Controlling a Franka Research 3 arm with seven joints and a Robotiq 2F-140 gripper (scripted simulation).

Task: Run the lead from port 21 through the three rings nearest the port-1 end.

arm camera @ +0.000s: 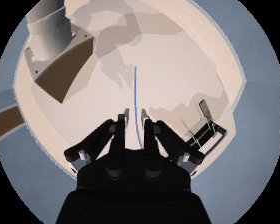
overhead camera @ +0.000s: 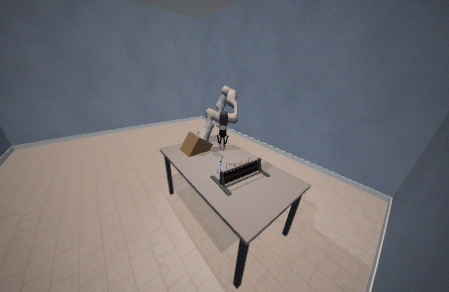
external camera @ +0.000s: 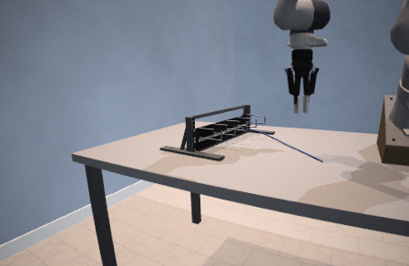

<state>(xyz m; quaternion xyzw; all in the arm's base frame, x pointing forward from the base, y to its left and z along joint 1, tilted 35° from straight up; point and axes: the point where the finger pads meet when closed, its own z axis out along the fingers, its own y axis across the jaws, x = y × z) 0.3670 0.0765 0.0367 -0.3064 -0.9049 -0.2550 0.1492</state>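
Blue walls, tiled floor [overhead camera: 91, 210], grey table [overhead camera: 271, 200].

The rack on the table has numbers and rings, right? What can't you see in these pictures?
- Port numbers: the rack is too small and blurred in every view.
- Ring gaps: too tiny in the exterior view; cut down to a corner in the wrist view.
- Where the blue lead plugs in: hidden behind the rack's frame.
- Robot base: cut off by the exterior view's right edge.

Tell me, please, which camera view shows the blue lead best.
The exterior view: the blue lead runs from the rack across the table. The wrist view shows it between the fingers; the top view barely shows it.
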